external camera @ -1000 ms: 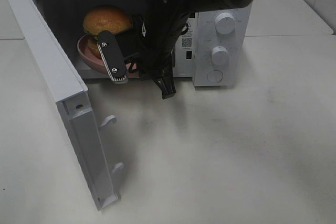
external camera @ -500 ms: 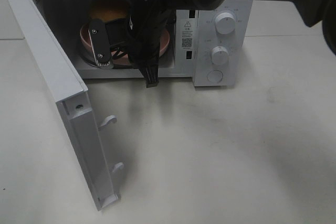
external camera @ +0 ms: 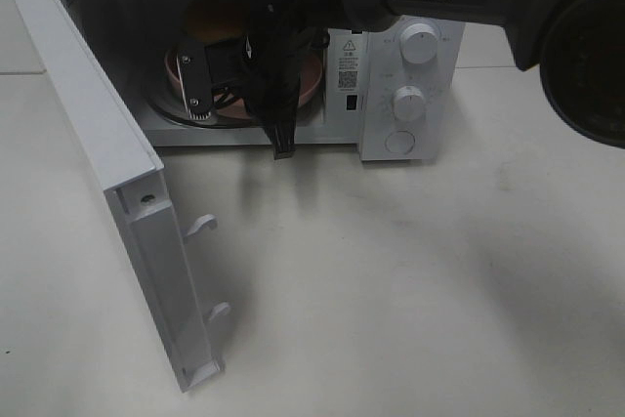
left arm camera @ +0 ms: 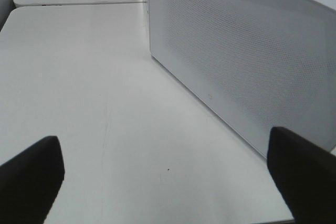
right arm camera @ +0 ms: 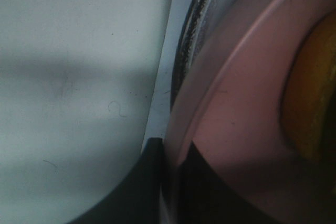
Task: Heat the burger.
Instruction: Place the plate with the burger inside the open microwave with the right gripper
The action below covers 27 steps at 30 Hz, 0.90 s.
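The burger (external camera: 209, 15) sits on a pink plate (external camera: 310, 81) inside the open microwave (external camera: 410, 46), and only its bun top shows behind my right arm (external camera: 283, 36). In the right wrist view my right gripper (right arm camera: 170, 182) is shut on the pink plate's rim (right arm camera: 231, 119), with the burger's golden bun (right arm camera: 307, 103) at the picture's edge. The plate lies over the glass turntable (right arm camera: 191, 40). My left gripper (left arm camera: 167, 182) is open with nothing between its fingers, hovering over the white table beside a perforated white microwave panel (left arm camera: 241, 61).
The microwave door (external camera: 98, 144) swings out wide to the left, its latch hooks (external camera: 200, 227) pointing into the table space. Two white knobs (external camera: 418, 43) and a button are on the control panel at the right. The white table (external camera: 410, 290) stretches in front.
My right arm has carried the plate and burger from the cavity's front deeper inside, over the turntable. The left gripper's state is unchanged.
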### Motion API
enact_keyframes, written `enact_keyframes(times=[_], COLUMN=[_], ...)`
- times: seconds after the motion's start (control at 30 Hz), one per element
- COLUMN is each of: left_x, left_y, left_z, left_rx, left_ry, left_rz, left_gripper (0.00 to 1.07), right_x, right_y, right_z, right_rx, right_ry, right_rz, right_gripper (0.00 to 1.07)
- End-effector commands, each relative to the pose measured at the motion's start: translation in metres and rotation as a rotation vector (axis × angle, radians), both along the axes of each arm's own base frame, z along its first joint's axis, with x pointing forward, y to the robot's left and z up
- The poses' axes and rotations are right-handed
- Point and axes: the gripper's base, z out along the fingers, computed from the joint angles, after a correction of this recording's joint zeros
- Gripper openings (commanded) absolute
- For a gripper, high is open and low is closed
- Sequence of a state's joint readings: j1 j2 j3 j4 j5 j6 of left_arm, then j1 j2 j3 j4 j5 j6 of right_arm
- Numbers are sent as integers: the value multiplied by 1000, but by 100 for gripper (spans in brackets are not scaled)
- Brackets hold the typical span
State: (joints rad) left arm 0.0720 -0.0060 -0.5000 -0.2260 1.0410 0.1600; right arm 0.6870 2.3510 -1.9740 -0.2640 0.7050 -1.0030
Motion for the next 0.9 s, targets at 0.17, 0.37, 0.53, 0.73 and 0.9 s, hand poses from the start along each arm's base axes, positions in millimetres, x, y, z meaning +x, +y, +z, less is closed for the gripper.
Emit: enact_keyframes(times=[0.17,0.37,0.53,0.73,0.9], left_x=[-3,-3,-3,-3,-3], left_y=[-1,-1,-1,-1,-1], left_z=[0,0,0,0,0], left_rx=[-6,-6,-6,-6,-6], left_ry=[-18,-18,-18,-18,-18], left_rz=[-2,-2,-2,-2,-2], left_gripper=[100,100,100,100,100], right_x=[6,7,4,2,-5], right_y=[6,7,9,7,2], right_z=[13,13,12,11,10], right_rx=[29,23,54,58,51], right_ry=[-98,-112,-80,-47,-25], right_rz=[83,113,100,57,52], right_gripper=[4,24,45,56,58])
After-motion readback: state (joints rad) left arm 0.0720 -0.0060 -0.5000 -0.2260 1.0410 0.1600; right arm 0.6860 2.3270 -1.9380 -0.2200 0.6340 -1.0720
